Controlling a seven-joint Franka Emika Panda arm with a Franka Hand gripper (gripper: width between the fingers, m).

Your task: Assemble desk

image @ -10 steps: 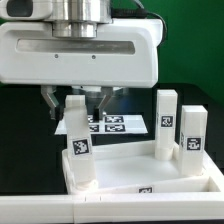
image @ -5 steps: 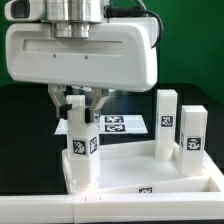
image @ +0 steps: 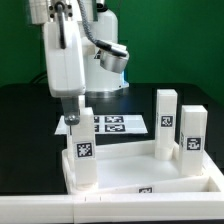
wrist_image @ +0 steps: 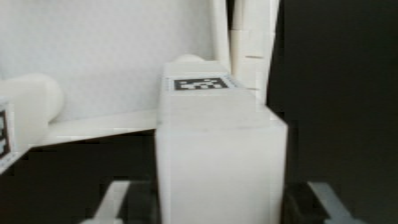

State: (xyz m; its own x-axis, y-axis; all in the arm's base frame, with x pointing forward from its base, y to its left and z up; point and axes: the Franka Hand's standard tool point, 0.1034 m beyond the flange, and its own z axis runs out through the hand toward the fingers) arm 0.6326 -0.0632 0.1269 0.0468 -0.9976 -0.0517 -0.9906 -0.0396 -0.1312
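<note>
Pinching the leg [image: 80,150] at the tray's [image: 150,178] nine o'clock corner, the gripper [image: 74,118] clamps its top, probably to twist it into the socket.

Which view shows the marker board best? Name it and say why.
The exterior view: the marker board lies flat on the dark table behind the desk's tabletop, several tags readable, part of it hidden behind a leg. In the wrist view I cannot pick it out.
</note>
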